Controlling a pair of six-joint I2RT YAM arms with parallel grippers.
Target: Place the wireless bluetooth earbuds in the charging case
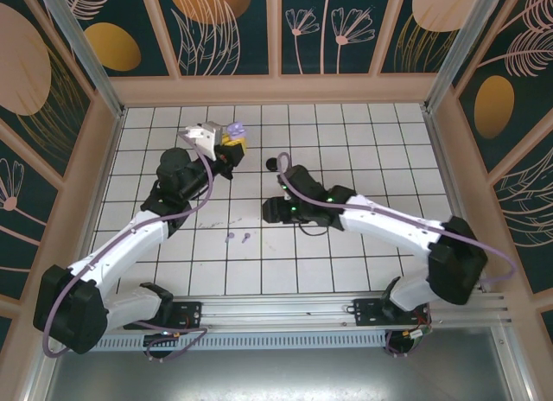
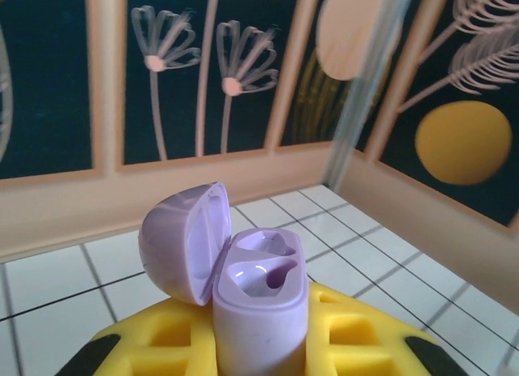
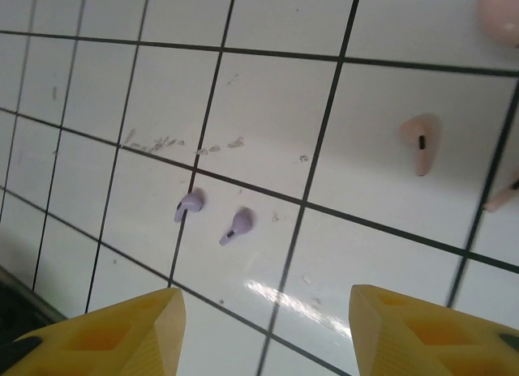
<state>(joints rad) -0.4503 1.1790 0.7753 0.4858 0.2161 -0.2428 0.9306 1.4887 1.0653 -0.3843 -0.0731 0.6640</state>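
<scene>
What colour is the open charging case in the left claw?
The charging case is lilac, lid included; the left wrist view shows it best.

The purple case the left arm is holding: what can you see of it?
The lilac charging case looks like smooth, glossy plastic. Its rounded lid is swung open to one side, showing two empty earbud-shaped sockets. It stands upright, clamped at its lower body between the yellow fingers of the left end effector.
</scene>
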